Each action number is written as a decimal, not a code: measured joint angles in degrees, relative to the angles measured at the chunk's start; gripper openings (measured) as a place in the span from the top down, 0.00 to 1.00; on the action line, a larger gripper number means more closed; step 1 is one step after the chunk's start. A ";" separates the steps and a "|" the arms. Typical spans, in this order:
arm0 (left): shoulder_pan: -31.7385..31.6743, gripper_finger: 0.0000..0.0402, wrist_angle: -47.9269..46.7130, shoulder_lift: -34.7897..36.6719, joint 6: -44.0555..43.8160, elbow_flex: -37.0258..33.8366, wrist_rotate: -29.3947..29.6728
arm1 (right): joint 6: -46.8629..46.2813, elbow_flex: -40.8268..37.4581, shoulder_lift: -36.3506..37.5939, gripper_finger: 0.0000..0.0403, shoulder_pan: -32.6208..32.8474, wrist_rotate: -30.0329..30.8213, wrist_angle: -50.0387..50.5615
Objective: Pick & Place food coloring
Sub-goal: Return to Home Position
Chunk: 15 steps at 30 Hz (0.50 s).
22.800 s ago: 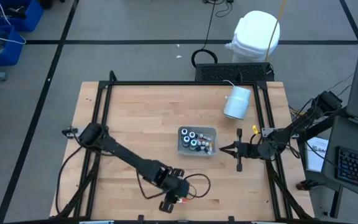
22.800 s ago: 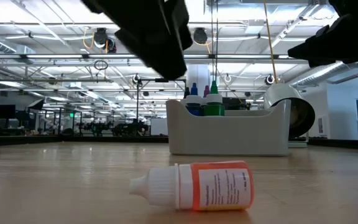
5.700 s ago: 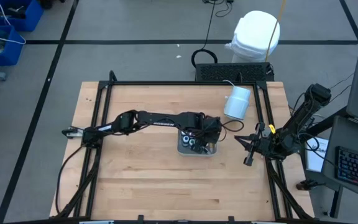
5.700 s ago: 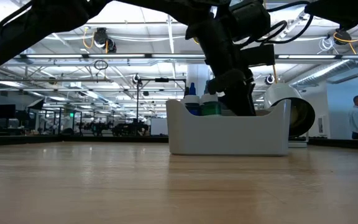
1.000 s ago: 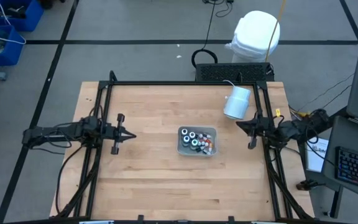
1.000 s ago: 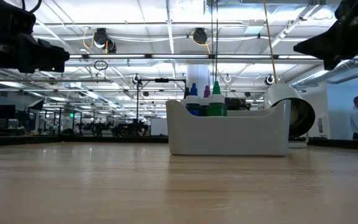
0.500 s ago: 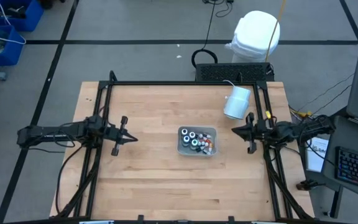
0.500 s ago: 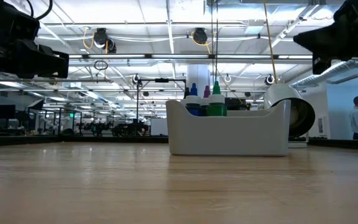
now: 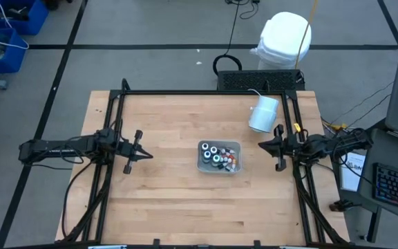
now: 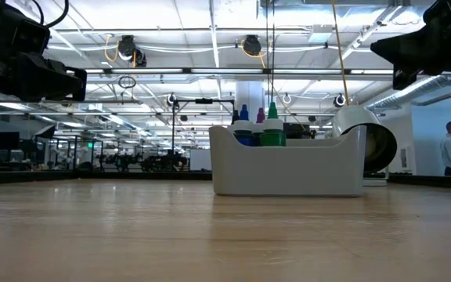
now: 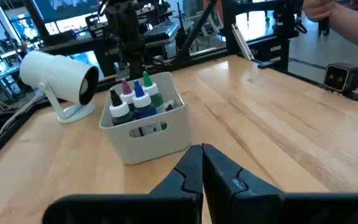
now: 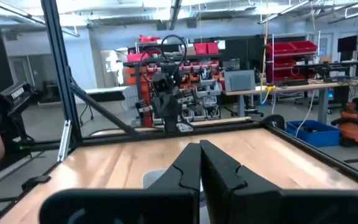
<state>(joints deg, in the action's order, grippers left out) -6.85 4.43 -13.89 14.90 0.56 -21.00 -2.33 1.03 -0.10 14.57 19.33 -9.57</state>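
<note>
Two hands, both empty with fingers pressed together. The left hand [image 9: 135, 151] hangs well to the left of the bin [image 9: 200, 158], and the right hand [image 9: 276, 146] hangs nearer, off its right side. I judge both are parked clear because every bottle I see is inside the bin. One bin at mid-worktop [image 9: 171, 207] holds the food coloring [image 9: 218, 156], the large bottles upright and the small ones jumbled; I count roughly ten caps, not exactly. One white cylinder [image 9: 263, 113] lies near the bin's far right corner.

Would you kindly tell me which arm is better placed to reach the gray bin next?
Probably the right: the right hand hangs closer to the gray bin than the left hand; both are shut and empty.
</note>
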 joint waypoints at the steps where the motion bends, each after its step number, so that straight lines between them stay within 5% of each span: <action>1: 0.00 0.98 -0.07 0.00 -0.02 0.00 0.02 | 0.00 -0.01 0.02 1.00 0.00 0.00 -0.10; 15: 0.00 0.97 -1.08 0.00 -0.13 0.09 2.74 | 1.93 -0.14 -0.02 1.00 0.00 0.02 2.45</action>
<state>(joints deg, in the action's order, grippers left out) -6.85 3.34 -13.89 14.77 0.64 -18.26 -0.39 0.89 -0.12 14.57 19.35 -7.12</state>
